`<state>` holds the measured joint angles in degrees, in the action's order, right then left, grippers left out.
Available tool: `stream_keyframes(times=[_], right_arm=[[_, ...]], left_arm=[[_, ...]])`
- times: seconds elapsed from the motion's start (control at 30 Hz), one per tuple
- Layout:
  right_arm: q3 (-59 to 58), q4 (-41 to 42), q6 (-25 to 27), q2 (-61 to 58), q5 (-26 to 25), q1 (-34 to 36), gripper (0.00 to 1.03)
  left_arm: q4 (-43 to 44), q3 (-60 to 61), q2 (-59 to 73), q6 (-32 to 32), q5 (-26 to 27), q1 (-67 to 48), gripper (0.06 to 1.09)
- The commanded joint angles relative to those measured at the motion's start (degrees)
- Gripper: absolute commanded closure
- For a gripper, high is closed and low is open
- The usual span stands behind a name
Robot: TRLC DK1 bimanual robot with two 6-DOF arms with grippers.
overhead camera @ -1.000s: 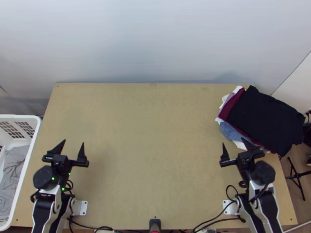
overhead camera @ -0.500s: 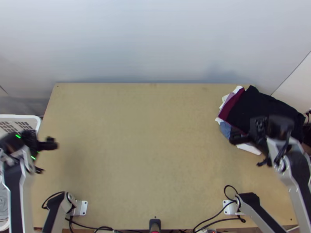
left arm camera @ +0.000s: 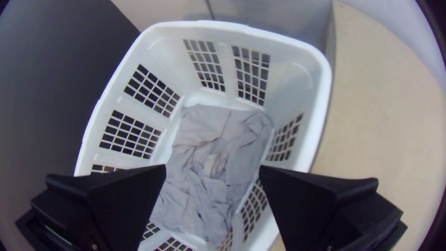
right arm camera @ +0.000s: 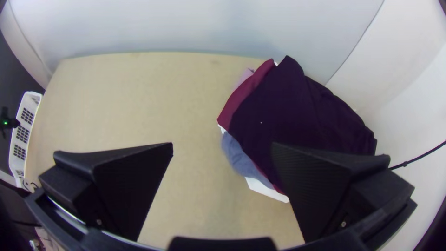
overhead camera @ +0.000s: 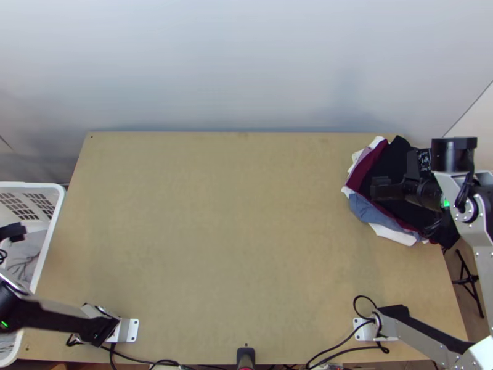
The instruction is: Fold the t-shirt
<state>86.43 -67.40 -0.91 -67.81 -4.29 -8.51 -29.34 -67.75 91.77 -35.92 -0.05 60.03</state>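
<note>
The left gripper (overhead camera: 13, 232), its two flat black fingers spread wide, is above a white plastic laundry basket with slotted walls (left arm camera: 320, 116) beside the table's left edge, where light grey fabric (left arm camera: 200, 135), presumably the t-shirt, lies bunched (quite creased, too). The right gripper (overhead camera: 410, 208), likewise wide apart, is over a stack of folded cloths at the far right of the light wooden table (overhead camera: 234, 216), a large black cloth (right arm camera: 297, 102) topping maroon, blue and white ones.
</note>
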Motion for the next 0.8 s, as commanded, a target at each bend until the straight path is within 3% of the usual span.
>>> stream_keyframes(times=[0.0,0.1,0.27,0.63,0.77], right_arm=[[3.7,-5.2,-1.0,-2.2,-0.2,0.4,0.05],[3.1,-5.5,-1.0,-2.2,-0.2,1.2,0.05],[3.0,-5.5,-0.9,-2.8,-0.3,2.1,0.05],[4.0,-5.5,-0.7,-5.1,-0.7,3.2,0.05],[5.3,-5.5,-0.4,-7.0,-1.2,3.2,0.05]], left_arm=[[6.7,-9.0,17.4,-1.8,-2.5,5.8,0.11],[5.5,-13.1,23.1,-2.0,-3.3,6.1,0.11],[-3.9,-21.4,33.3,-4.8,-5.8,6.4,0.11],[-4.3,-34.0,48.9,-3.9,-8.6,6.9,0.11],[-9.4,-38.7,55.0,-3.7,-10.2,6.5,0.11]])
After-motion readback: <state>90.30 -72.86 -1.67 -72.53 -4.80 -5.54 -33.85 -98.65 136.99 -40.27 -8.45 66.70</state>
